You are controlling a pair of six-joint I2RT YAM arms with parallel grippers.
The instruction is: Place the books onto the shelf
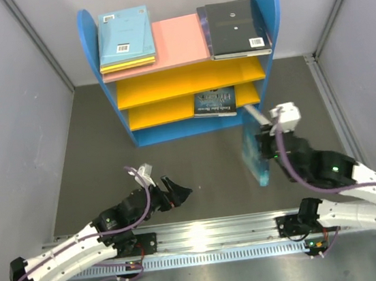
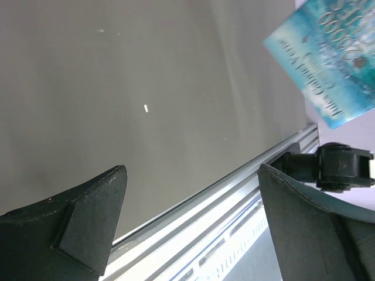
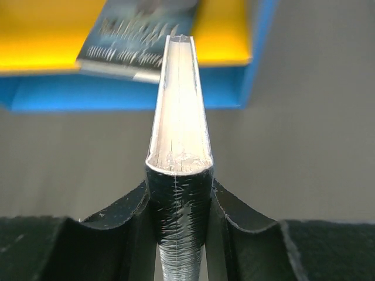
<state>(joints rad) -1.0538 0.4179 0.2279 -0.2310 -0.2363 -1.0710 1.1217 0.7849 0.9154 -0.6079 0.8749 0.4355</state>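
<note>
Right pincer clamps the teal book upright, at five o'clock from the shelf. The narrow grip may let it pivot, or it may strike the shelf's side. Left pincer gapes wide, empty.

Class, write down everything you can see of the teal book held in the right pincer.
The teal book is a fairly thick, glossy book with a mottled blue-green cover, pale lettering and white page edges. It stands on edge with its covers roughly vertical, not yet on the shelf but in front of its right end. The right pincer clamps it, one finger against each cover.
</note>
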